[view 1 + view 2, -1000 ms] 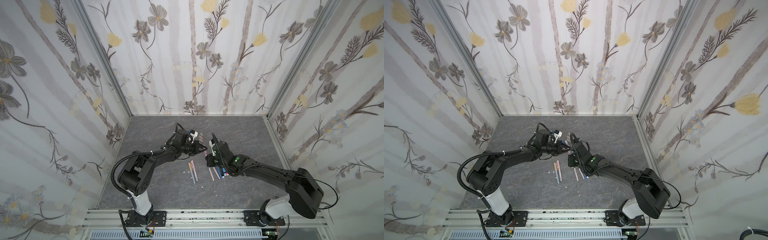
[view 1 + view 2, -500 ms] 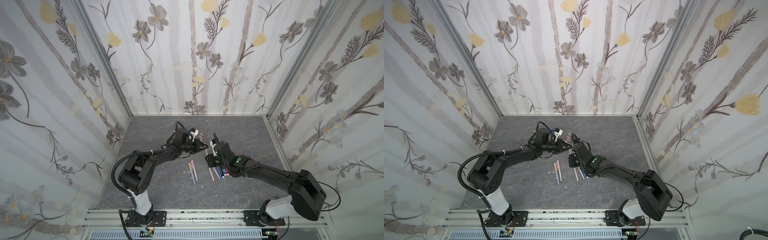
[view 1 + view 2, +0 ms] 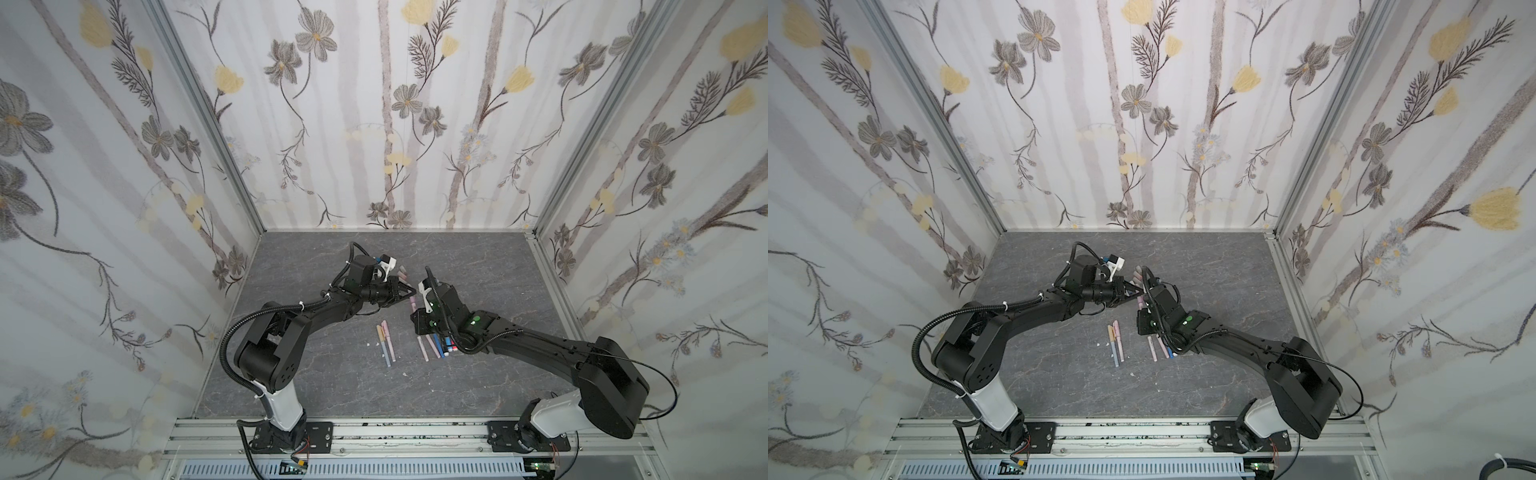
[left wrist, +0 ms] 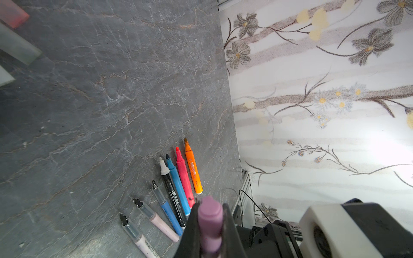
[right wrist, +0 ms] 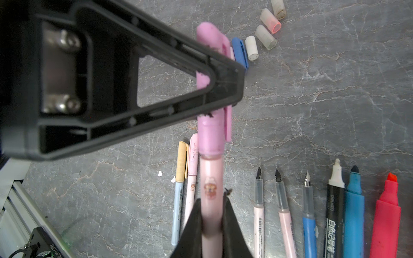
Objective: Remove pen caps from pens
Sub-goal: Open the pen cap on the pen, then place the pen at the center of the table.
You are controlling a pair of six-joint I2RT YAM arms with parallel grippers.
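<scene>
Up over the middle of the table (image 3: 478, 257), the pink pen (image 5: 211, 183) has jaws at both ends. The right jaws are still closing on the barrel and the left jaws are clamped tight on its cap (image 5: 210, 134), which looks not off yet. I'd pull dead straight along the barrel, no bending. Below is grey marbled stone with a row of uncapped pens (image 5: 335, 212), two capped ones (image 5: 181, 165) beside them, and loose caps (image 5: 266, 36) further off. Floral wallpaper (image 3: 374, 124) on three sides.
</scene>
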